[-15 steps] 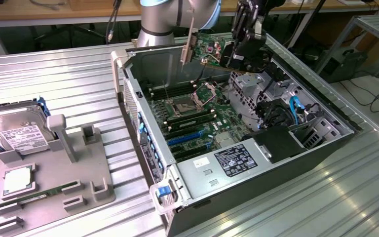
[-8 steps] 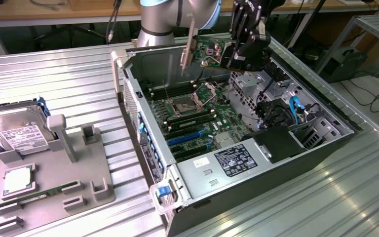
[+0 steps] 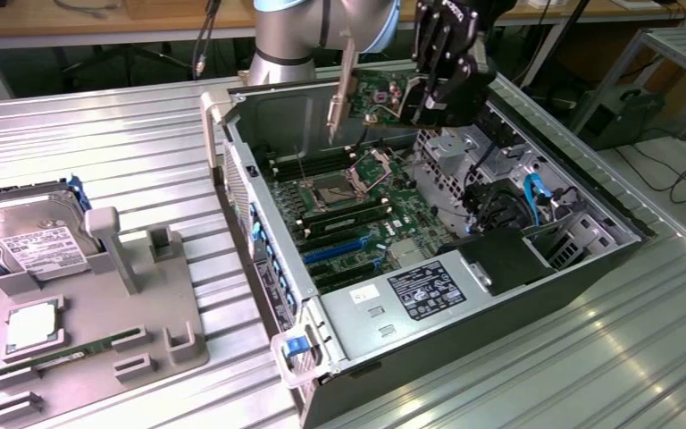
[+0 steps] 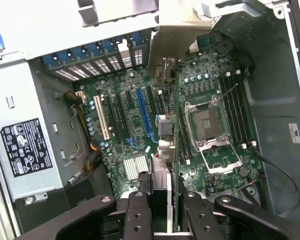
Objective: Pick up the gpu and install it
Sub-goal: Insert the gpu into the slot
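The gpu (image 3: 381,96) hangs in the air over the far end of the open computer case (image 3: 534,268), above the motherboard (image 3: 343,201). Its green board stands on edge, and its pale metal bracket strip (image 3: 345,85) points down at the exterior view's left. My gripper (image 3: 436,109) is shut on the gpu from above. In the wrist view the gpu (image 4: 164,185) runs edge-on between the two black fingers (image 4: 139,216), with its bracket (image 4: 177,30) at the far end, over the expansion slots (image 4: 141,112) and beside the CPU socket (image 4: 207,122).
A grey fixture (image 3: 140,340) at the exterior view's left holds a hard drive (image 3: 33,241), a CPU (image 3: 33,326) and a RAM stick (image 3: 69,356). Inside the case are the power supply (image 3: 427,288), a black drive cage (image 3: 516,255) and blue cables (image 3: 531,201). Ribbed metal table (image 3: 117,152) all around.
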Controlling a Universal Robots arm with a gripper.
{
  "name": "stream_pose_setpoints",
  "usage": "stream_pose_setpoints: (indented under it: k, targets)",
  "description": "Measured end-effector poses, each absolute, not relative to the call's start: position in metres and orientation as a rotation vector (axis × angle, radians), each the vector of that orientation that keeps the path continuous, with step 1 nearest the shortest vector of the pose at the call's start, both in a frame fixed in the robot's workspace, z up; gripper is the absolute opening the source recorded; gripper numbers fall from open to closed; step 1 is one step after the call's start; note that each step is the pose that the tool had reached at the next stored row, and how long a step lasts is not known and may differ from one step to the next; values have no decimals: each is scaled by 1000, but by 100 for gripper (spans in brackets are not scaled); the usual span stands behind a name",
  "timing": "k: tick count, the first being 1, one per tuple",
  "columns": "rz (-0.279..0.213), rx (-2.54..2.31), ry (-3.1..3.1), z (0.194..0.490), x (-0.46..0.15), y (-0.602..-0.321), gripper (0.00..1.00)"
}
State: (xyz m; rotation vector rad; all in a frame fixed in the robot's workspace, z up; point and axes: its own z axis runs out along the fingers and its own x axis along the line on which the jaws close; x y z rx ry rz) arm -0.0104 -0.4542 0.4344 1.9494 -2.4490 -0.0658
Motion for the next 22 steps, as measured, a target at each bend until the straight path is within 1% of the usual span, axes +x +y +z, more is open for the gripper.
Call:
stream_pose_setpoints:
  k: [22]
  targets:
    - [-62,2323,-2088,434,-10,-454,28]
